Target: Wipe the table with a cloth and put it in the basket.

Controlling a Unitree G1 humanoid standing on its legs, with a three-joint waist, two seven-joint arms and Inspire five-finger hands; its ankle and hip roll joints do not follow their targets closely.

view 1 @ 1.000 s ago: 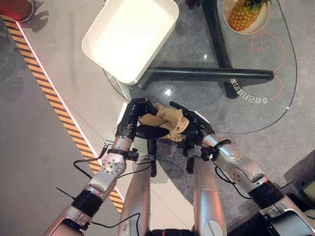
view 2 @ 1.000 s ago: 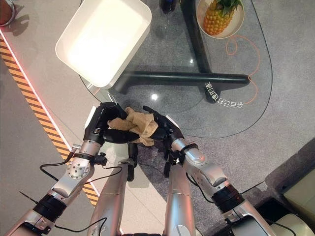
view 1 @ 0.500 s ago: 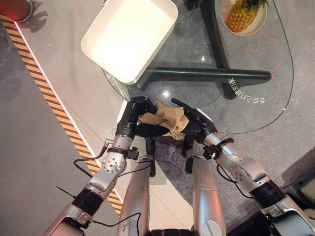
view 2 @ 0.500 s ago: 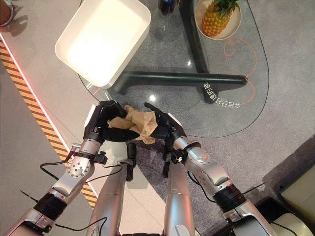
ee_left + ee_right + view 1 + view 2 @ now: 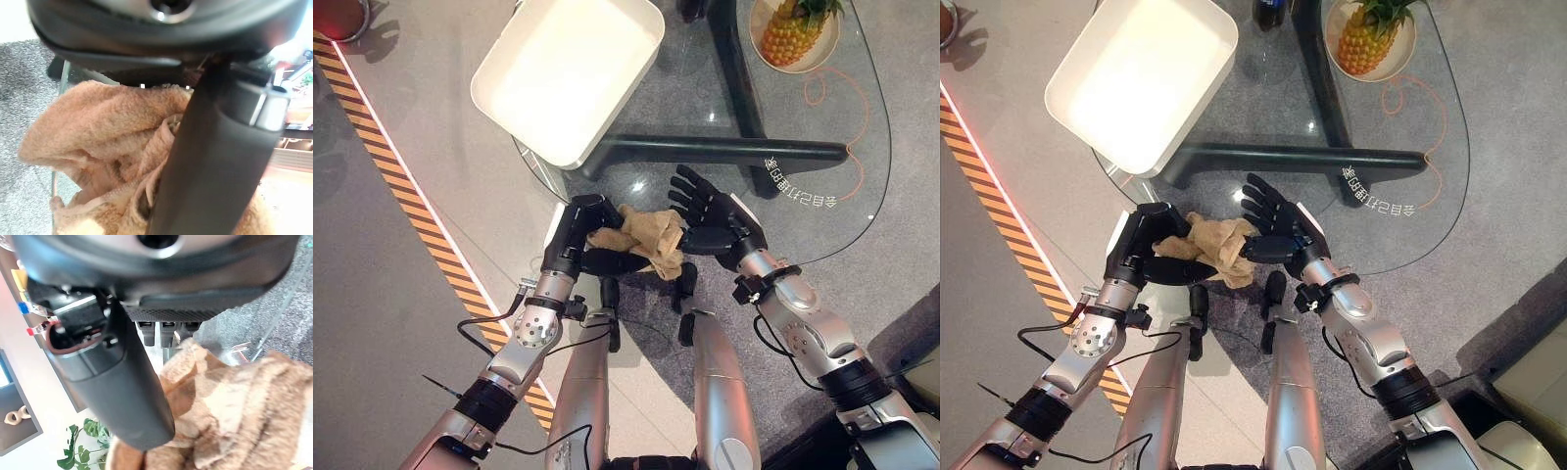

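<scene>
A crumpled tan cloth (image 5: 641, 239) hangs at the near edge of the glass table (image 5: 822, 157). My left hand (image 5: 579, 233) is shut on it, thumb and fingers pinching its left side; the left wrist view shows the cloth (image 5: 98, 147) bunched beside the thumb. My right hand (image 5: 710, 215) is open just right of the cloth, fingers spread and straight over the glass, apart from it or barely touching. The cloth (image 5: 230, 401) also shows past the right hand's thumb. The white basket (image 5: 563, 73) stands on the table's far left corner, beyond my left hand.
A pineapple on a plate (image 5: 790, 29) stands at the table's far right. The table's dark base (image 5: 724, 147) shows through the glass. A striped orange floor line (image 5: 401, 186) runs along the left.
My right hand has drawn away to the right. The left hand still holds the cloth in the same place.
</scene>
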